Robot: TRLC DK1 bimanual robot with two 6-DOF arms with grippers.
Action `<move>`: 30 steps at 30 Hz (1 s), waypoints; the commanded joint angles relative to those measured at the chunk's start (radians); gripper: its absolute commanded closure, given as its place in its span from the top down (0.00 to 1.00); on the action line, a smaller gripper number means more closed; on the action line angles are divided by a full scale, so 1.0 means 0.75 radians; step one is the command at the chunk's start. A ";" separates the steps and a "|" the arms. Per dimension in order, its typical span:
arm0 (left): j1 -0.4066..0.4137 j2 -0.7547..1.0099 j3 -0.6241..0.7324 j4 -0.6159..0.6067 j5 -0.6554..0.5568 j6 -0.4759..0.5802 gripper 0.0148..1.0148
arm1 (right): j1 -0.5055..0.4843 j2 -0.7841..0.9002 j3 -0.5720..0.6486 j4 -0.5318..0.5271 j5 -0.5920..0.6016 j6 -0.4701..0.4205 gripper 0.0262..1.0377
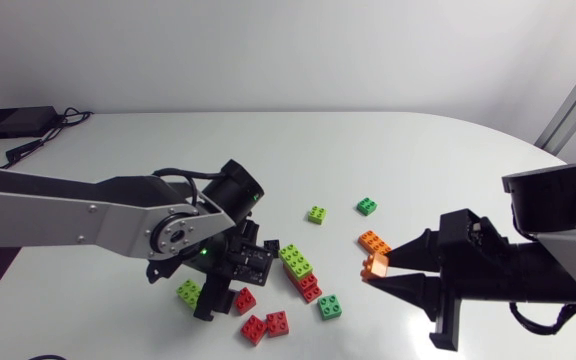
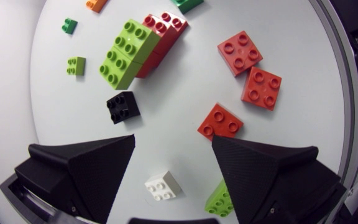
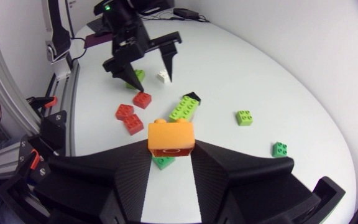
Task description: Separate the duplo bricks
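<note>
My left gripper [image 2: 173, 142] is open, its fingers standing to either side of a white brick [image 2: 163, 186] that lies loose on the table. A lime brick [image 2: 219, 200] lies beside one finger and a red brick [image 2: 220, 122] just ahead of it. Ahead are a small black brick [image 2: 123, 107] and a lime-on-red stack [image 2: 129, 53]. In the head view the left gripper [image 1: 226, 290] hides the white brick. My right gripper [image 3: 171, 155] is shut on an orange brick [image 3: 171, 137], held above the table at the right [image 1: 375, 266].
Two more red bricks [image 1: 253, 328] [image 1: 277, 322] lie near the front edge, with a green one [image 1: 330, 307] beside them. A lime brick [image 1: 316, 214], a green brick [image 1: 366, 206] and an orange brick [image 1: 373, 241] lie mid-table. A black box [image 1: 13, 122] with cables sits back left.
</note>
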 commanded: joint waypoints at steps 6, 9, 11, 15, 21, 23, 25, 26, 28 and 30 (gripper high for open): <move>-0.040 0.059 -0.046 0.035 0.065 -0.030 0.85 | -0.201 0.107 -0.031 0.037 -0.101 -0.122 0.27; -0.038 0.049 -0.033 0.033 0.102 -0.046 0.85 | -0.193 0.103 -0.021 0.035 -0.108 -0.108 0.27; -0.034 0.033 -0.019 0.033 0.127 -0.056 0.85 | -0.179 0.096 -0.006 0.035 -0.108 -0.083 0.27; -0.001 -0.043 0.032 0.031 0.208 -0.103 0.85 | -0.130 0.074 0.010 0.035 -0.108 -0.032 0.27; 0.042 -0.135 0.141 0.031 0.358 -0.236 0.88 | -0.060 0.041 0.035 0.035 -0.108 0.041 0.27; 0.042 -0.153 0.165 0.033 0.411 -0.279 0.88 | -0.030 0.039 0.047 0.029 -0.108 0.066 0.27; 0.031 -0.178 0.161 0.035 0.450 -0.296 0.88 | -0.011 0.047 0.063 0.018 -0.146 0.088 0.27; 0.019 -0.190 0.151 0.035 0.468 -0.298 0.88 | -0.013 0.068 0.082 0.002 -0.196 0.103 0.27; -0.018 -0.229 0.108 0.095 0.478 -0.314 0.88 | -0.050 0.127 0.129 -0.047 -0.302 0.101 0.27; -0.048 -0.278 0.032 0.219 0.478 -0.320 0.88 | -0.093 0.207 0.176 -0.088 -0.406 0.101 0.27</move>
